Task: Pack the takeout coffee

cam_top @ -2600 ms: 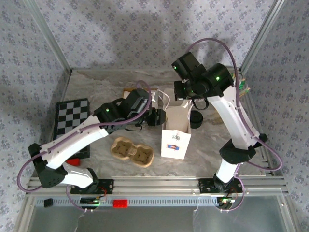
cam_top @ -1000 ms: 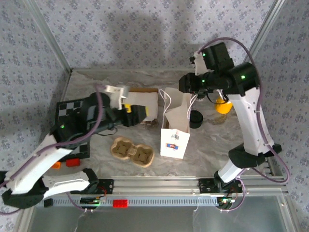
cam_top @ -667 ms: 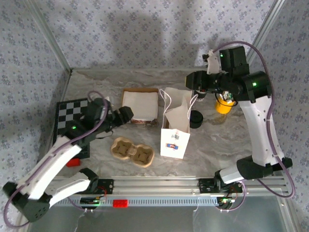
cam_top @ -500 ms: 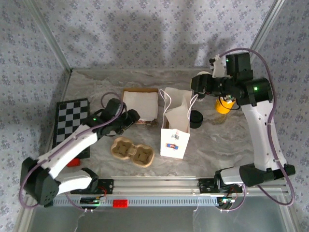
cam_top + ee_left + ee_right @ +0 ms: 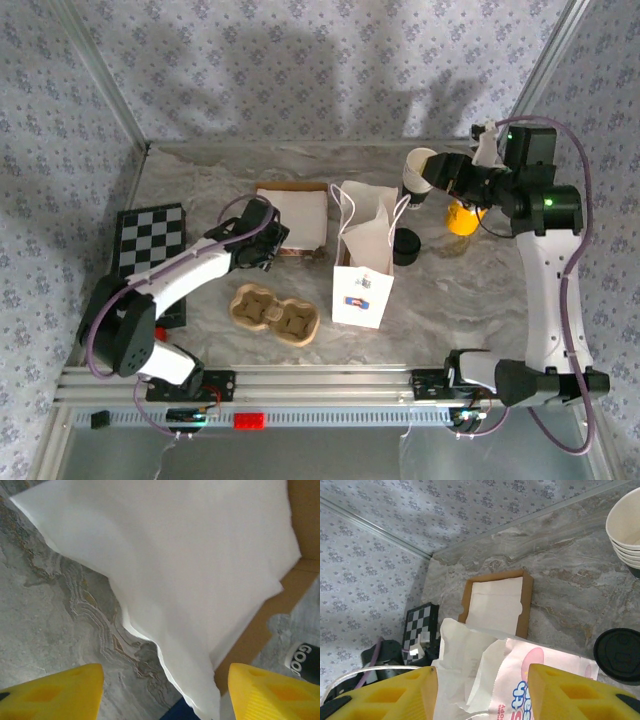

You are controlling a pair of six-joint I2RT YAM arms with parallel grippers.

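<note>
The takeout coffee is out of view. A white paper bag point(image 5: 365, 262) stands open at the table's middle; the right wrist view looks down on its mouth point(image 5: 485, 665). My right gripper point(image 5: 447, 180) hangs high behind and to the right of the bag, open, with nothing between its yellow fingers point(image 5: 410, 692). A lidless stack of cream cups point(image 5: 420, 168) stands beside it. My left gripper point(image 5: 278, 240) is low at the front corner of a stack of white napkins point(image 5: 190, 555), open, its fingers point(image 5: 55, 690) spread either side of that corner.
The napkins lie in a brown tray point(image 5: 290, 187) left of the bag. A cardboard cup carrier point(image 5: 273, 313) sits in front. A squat stack of black lids point(image 5: 405, 245) and a yellow object point(image 5: 462, 217) are right of the bag. A chessboard point(image 5: 148, 240) lies far left.
The left arm swung down from beside the bag to the napkin tray's near corner. The right arm drew back to the right, away from the bag, uncovering the cup stack.
</note>
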